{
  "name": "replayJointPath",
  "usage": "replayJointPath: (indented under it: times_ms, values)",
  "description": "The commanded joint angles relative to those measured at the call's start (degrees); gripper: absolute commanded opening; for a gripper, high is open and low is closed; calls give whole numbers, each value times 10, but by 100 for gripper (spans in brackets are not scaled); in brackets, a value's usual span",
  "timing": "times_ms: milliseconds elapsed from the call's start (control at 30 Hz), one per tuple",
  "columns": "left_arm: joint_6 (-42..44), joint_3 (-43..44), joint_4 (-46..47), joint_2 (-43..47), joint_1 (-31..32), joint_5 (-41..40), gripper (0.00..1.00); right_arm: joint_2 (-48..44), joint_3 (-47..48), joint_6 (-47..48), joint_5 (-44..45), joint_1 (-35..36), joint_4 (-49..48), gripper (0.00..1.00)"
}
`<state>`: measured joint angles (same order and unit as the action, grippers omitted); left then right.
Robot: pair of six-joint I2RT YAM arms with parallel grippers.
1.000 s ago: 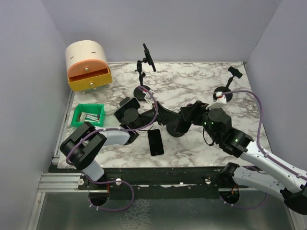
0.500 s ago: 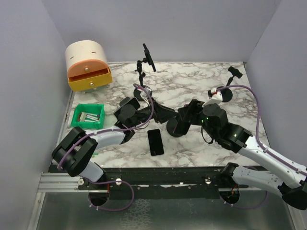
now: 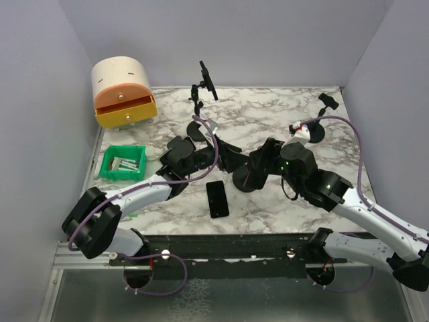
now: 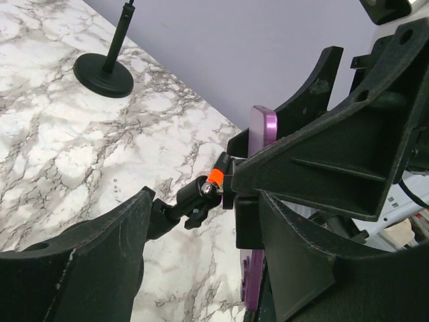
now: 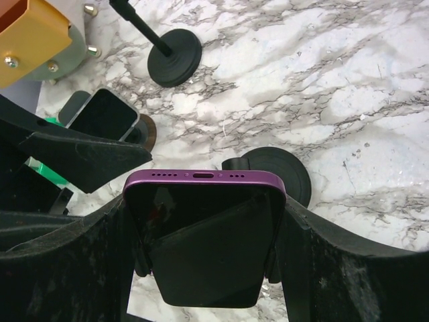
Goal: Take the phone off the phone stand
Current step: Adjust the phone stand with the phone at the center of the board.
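A purple phone (image 5: 204, 235) sits screen-up between my right gripper's fingers (image 5: 322, 268), which press its two long sides; the right gripper (image 5: 204, 208) is shut on it. The phone stand's round black base (image 5: 278, 176) lies on the marble just beyond the phone's end. In the top view the right gripper (image 3: 255, 166) is over that base (image 3: 245, 182). My left gripper (image 4: 204, 201) is open, its fingers on either side of the stand's neck with the orange ring (image 4: 214, 178); the phone's purple edge (image 4: 263, 127) shows behind it. The left gripper (image 3: 226, 155) reaches in from the left.
A black phone (image 3: 216, 199) lies flat near the front edge. A second stand (image 3: 206, 79) holding a dark device is at the back, and a small stand (image 3: 326, 100) at the back right. A tan drawer box (image 3: 123, 92) and a green bin (image 3: 123, 162) are on the left.
My left gripper has opened at the stand's neck. My right gripper has hardly moved, still over the stand.
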<state>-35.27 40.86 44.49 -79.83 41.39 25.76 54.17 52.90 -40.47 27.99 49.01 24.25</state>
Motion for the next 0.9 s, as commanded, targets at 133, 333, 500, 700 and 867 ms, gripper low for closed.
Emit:
replayJointPath:
  times_ms: [133, 333, 500, 700, 867]
  values:
    - [125, -1, -127, 76, 39, -73, 85, 27, 34, -5, 35, 8, 33, 0]
    - [203, 14, -198, 105, 90, -140, 97, 42, 42, -10, 44, 7, 33, 0]
    - [227, 22, -222, 107, 110, -208, 91, 47, 42, -16, 44, 8, 31, 0]
    - [249, 38, -224, 101, 129, -298, 78, 46, 39, -21, 43, 8, 30, 0]
    - [285, 52, -227, 89, 161, -368, 73, 47, 40, -22, 43, 8, 30, 1]
